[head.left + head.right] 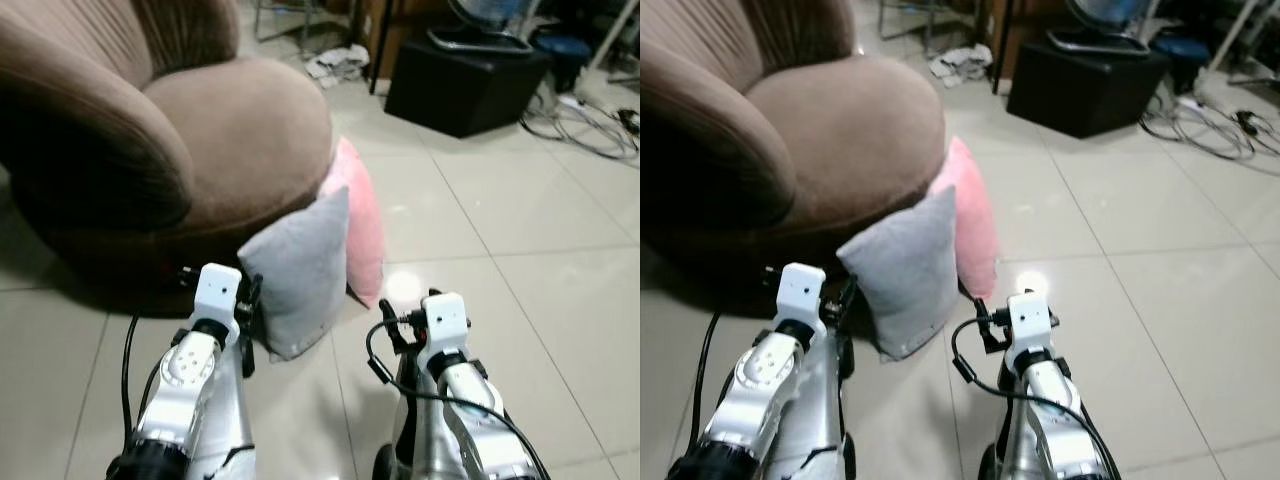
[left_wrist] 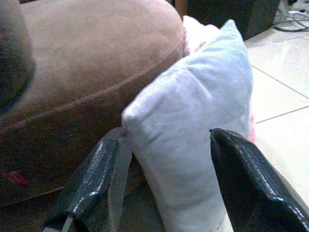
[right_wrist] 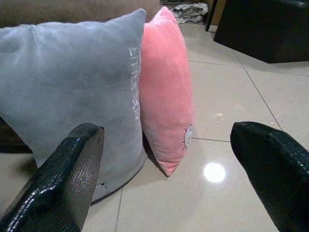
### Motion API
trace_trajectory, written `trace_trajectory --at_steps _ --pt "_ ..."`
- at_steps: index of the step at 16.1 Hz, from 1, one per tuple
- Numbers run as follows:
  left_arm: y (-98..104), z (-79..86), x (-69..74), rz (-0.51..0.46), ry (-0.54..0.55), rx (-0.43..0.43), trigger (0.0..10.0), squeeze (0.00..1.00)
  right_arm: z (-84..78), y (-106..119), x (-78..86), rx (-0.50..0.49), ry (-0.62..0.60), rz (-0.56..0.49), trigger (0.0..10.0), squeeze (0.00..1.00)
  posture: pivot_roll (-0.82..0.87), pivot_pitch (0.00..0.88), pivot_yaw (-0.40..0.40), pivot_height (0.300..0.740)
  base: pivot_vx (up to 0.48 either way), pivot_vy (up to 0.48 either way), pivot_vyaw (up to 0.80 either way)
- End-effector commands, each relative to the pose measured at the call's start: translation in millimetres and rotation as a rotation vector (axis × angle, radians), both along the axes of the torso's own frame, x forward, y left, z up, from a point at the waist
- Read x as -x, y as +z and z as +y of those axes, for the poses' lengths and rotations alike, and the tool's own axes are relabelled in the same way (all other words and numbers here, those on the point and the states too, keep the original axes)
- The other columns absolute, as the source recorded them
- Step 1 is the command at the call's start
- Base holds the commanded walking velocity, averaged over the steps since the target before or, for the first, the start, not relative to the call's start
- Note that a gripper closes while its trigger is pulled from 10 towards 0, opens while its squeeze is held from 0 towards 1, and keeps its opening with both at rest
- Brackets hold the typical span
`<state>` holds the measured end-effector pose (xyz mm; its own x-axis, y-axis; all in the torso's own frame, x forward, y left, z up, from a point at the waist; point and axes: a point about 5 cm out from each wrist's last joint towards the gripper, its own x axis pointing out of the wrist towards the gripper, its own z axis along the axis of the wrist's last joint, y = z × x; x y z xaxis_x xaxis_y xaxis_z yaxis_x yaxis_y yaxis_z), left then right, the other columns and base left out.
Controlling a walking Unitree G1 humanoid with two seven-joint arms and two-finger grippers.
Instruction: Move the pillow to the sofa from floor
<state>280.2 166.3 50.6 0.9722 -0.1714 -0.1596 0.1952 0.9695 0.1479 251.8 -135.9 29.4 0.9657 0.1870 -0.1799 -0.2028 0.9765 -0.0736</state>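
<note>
Left wrist view: left gripper (image 2: pixel 169 183) spread around grey pillow (image 2: pixel 198 145)

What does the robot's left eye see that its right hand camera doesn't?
Left eye only: most of the brown sofa, both silver arms, and the cables on the floor by the black box.

Right wrist only: white lettering down the grey pillow, a small round patch on the pink pillow, and the right end effector with its fingers wide apart.

Both: the two pillows standing on the tiled floor, leaning against the sofa, with the bright light spot beside them.
</note>
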Motion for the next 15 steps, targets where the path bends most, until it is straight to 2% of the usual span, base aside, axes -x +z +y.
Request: trace_trajectory --at_steps 1,5,7,15 --pt "2.6 -1.4 -2.5 -0.013 0.003 0.008 10.0 0.00 -3.6 0.8 0.0 0.003 -0.016 0.001 10.0 0.00 0.17 0.061 -0.053 0.435 0.461 0.000 0.00" --pt "4.0 -1.8 -4.0 -0.023 0.010 0.007 10.0 0.00 -0.4 3.6 1.2 0.002 -0.012 -0.005 10.0 0.00 0.17 0.053 -0.052 0.435 0.466 0.000 0.00" --pt "4.6 -3.3 -6.0 -0.022 0.007 -0.033 10.0 0.00 0.7 5.7 0.5 0.001 -0.011 -0.010 10.0 0.00 0.17 0.051 -0.051 0.435 0.000 0.000 0.00" --pt "4.1 -0.4 -10.0 -0.018 0.040 -0.062 10.0 0.00 3.2 17.2 4.7 0.001 -0.006 -0.022 10.0 0.00 0.17 0.042 -0.051 0.435 0.000 0.000 0.00"
